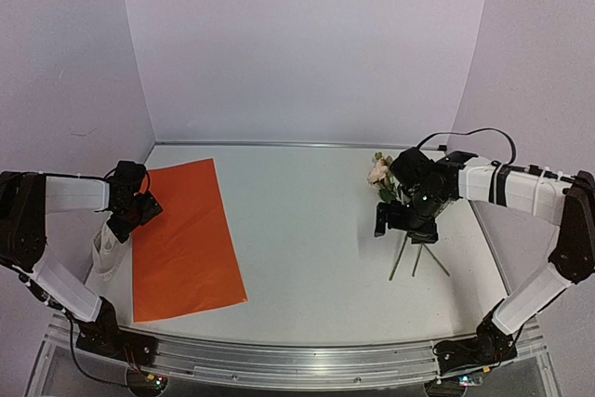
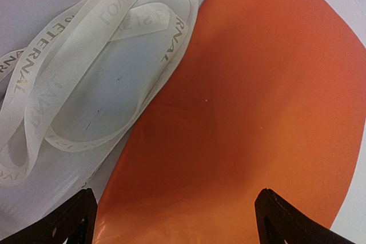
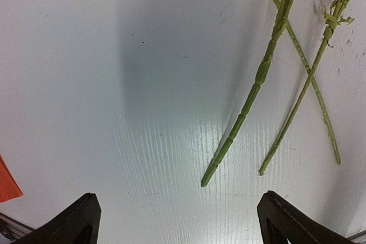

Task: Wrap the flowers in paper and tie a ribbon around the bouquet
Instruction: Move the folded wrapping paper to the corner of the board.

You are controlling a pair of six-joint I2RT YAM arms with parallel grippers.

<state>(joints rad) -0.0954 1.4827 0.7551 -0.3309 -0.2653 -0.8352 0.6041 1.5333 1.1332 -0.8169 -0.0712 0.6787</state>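
The paper (image 1: 186, 239) lies flat, orange face up, on the left of the table (image 1: 307, 248). It is thin and limp, so lift it by an edge or corner. The floppy ribbon (image 2: 86, 72) lies looped against its left edge. The flowers (image 1: 379, 170) lie at right, heads partly hidden by the arm. They look light and are probably best taken at the stems (image 3: 251, 95). The left gripper (image 2: 177, 221) and right gripper (image 3: 177, 215) stand wide open and empty. Bare table between paper and flowers gives room to move.
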